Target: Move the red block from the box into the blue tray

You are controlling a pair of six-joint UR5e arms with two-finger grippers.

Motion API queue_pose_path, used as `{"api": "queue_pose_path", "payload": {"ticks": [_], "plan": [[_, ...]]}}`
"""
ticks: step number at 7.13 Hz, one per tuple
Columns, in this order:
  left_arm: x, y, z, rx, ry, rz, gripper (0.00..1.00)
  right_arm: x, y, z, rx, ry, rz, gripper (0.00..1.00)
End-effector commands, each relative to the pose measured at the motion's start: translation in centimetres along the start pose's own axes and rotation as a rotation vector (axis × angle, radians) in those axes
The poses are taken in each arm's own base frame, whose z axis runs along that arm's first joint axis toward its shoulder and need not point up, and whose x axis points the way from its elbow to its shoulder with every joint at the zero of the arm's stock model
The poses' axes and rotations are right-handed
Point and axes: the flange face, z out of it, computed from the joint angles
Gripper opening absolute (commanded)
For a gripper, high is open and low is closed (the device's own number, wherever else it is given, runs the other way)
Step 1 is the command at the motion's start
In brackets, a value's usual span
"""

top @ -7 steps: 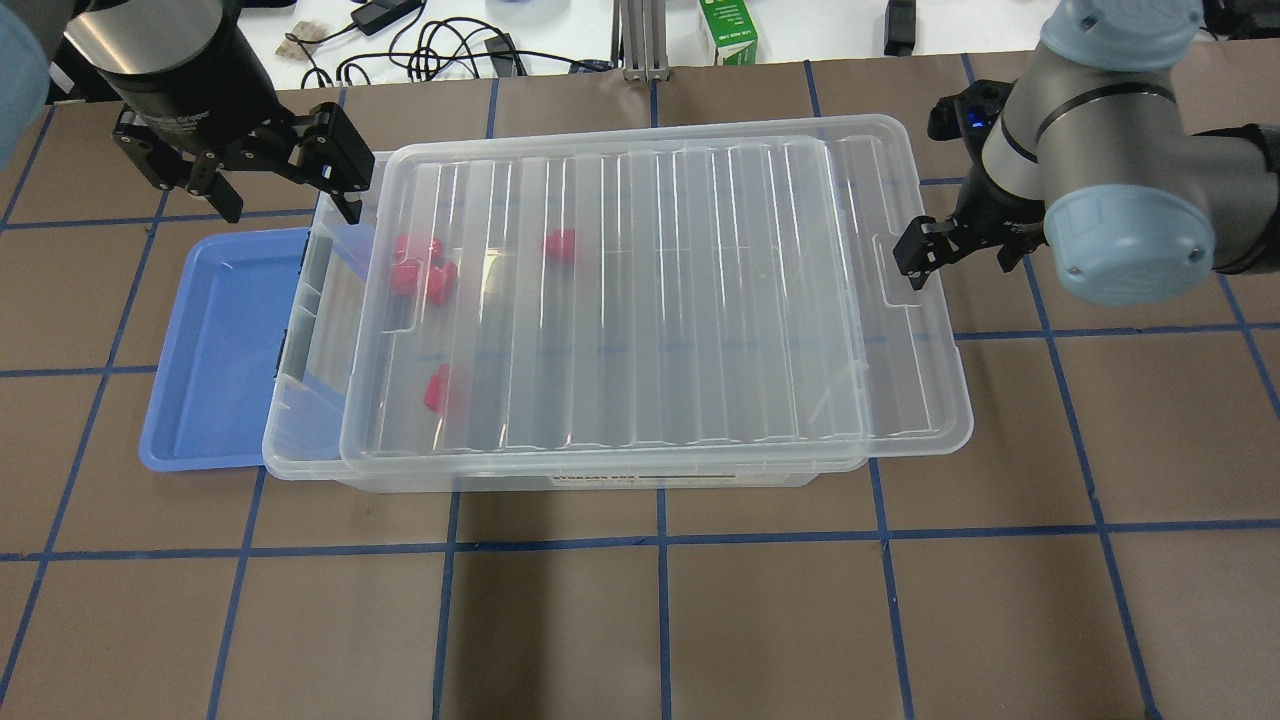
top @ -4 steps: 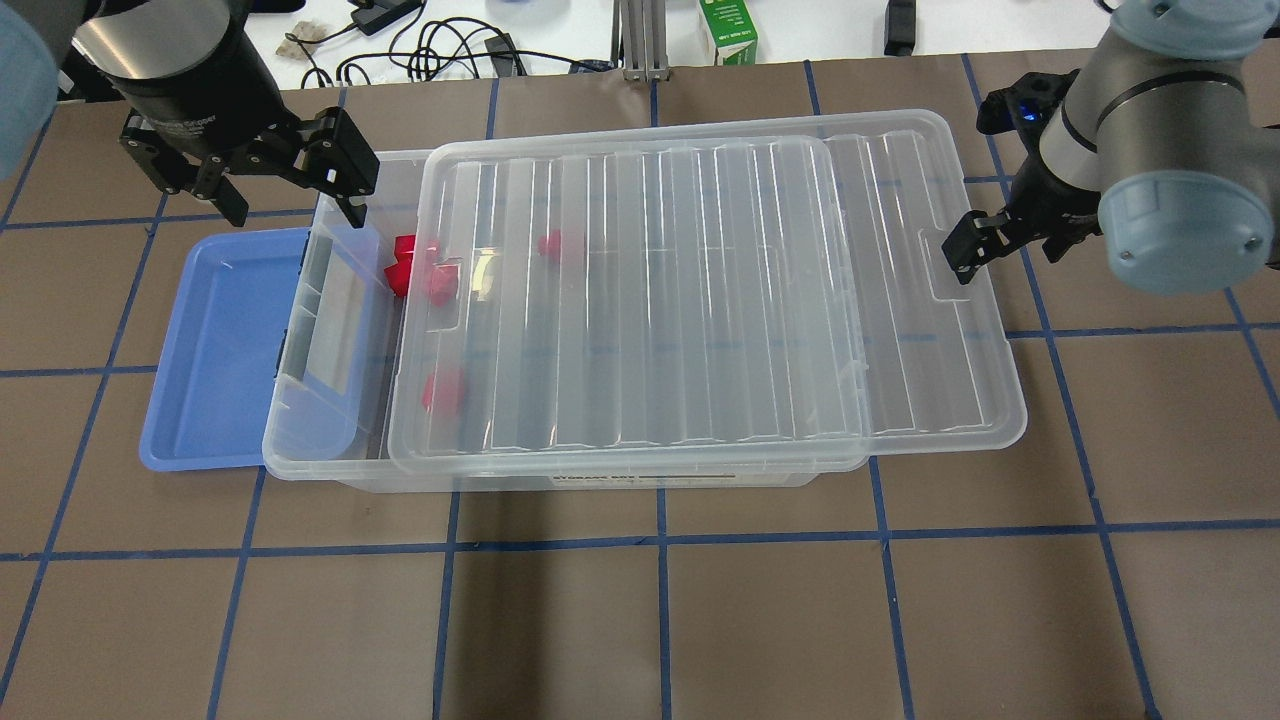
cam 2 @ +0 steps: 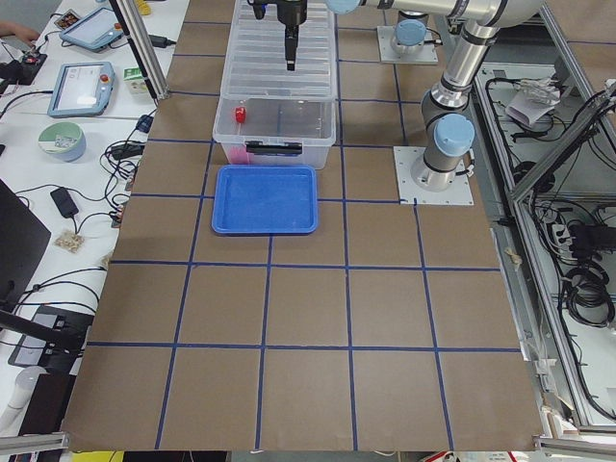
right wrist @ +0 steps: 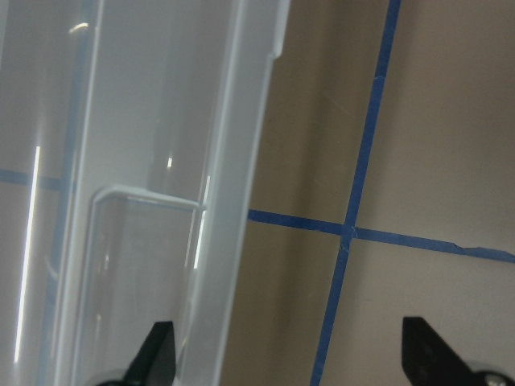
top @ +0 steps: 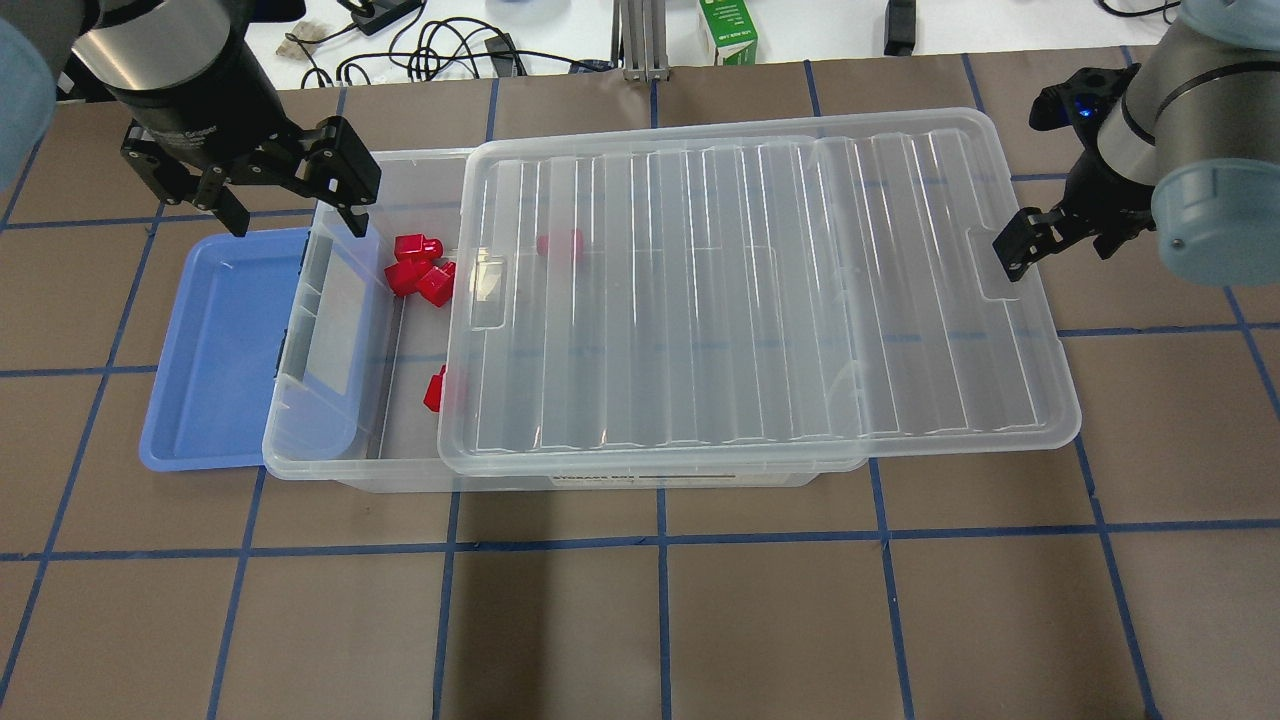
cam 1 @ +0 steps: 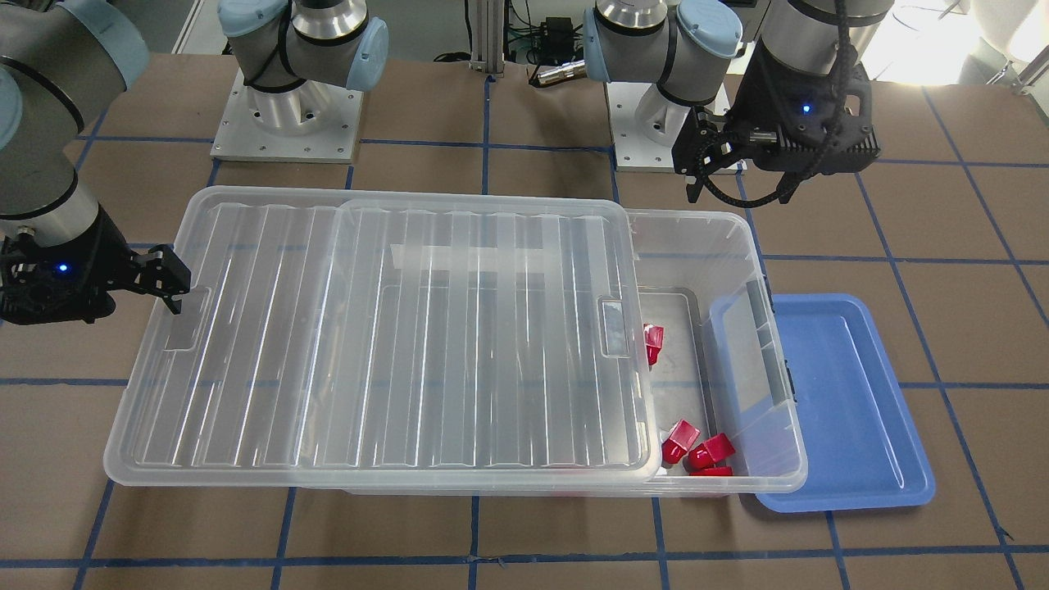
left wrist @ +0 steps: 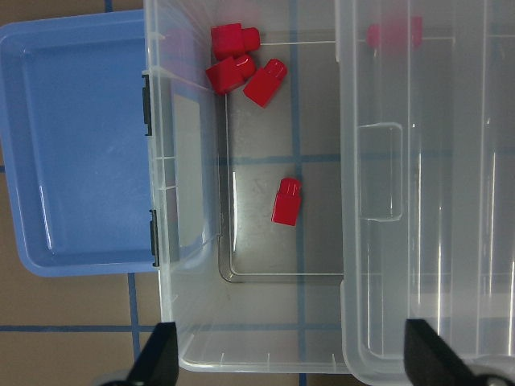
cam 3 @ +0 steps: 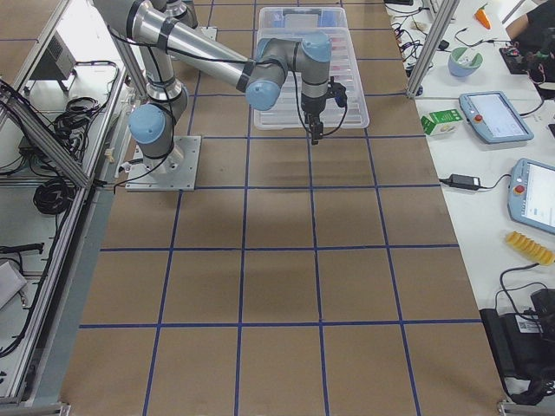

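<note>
The clear box (top: 318,455) stands mid-table with its ribbed lid (top: 760,300) slid to the right, leaving the left end uncovered. Three red blocks (top: 415,265) cluster in the far left corner. One red block (top: 434,388) lies alone, and another (top: 560,245) shows through the lid. The blue tray (top: 210,350) sits empty against the box's left end, partly under its rim. My left gripper (top: 290,205) is open and empty above the box's left end; its wrist view shows the blocks (left wrist: 286,201) below. My right gripper (top: 1020,258) is open at the lid's right edge (right wrist: 233,241), one finger over the lid.
A green carton (top: 728,30) and cables lie on the white bench beyond the table's far edge. The two arm bases (cam 1: 287,115) stand on the near side of the box. The lid overhangs the box to the right (cam 1: 164,393).
The lid has slid right together with my right gripper, uncovering the box's left end and the red blocks there. My left gripper has barely moved and stays open.
</note>
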Motion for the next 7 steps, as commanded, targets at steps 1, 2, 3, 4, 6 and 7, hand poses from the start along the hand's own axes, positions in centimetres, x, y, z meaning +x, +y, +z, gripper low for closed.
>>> {"api": "queue_pose_path", "payload": {"ticks": [1, 2, 3, 4, 6, 7], "plan": [[0.2, 0.5, 0.6, -0.053, 0.004, 0.010, 1.00, 2.3, 0.7, 0.1, -0.008, 0.007, 0.009, 0.97], [0.2, 0.3, 1.0, -0.061, 0.008, 0.008, 1.00, 3.0, 1.0, 0.5, -0.018, 0.003, 0.015, 0.97], [0.3, 0.2, 1.4, -0.073, 0.006, 0.011, 1.00, 3.2, 1.1, 0.5, -0.018, 0.006, -0.002, 0.97], [0.6, 0.3, 1.4, -0.074, -0.004, 0.020, 1.00, 3.1, 1.0, 0.2, -0.011, 0.006, 0.000, 0.98], [0.7, -0.2, 2.7, -0.085, -0.003, 0.024, 1.00, 2.8, 0.9, -1.7, 0.021, 0.018, 0.014, 1.00], [0.7, -0.2, 3.8, -0.099, -0.003, 0.025, 1.00, 2.8, 0.5, -4.5, 0.023, 0.013, 0.009, 1.00]]}}
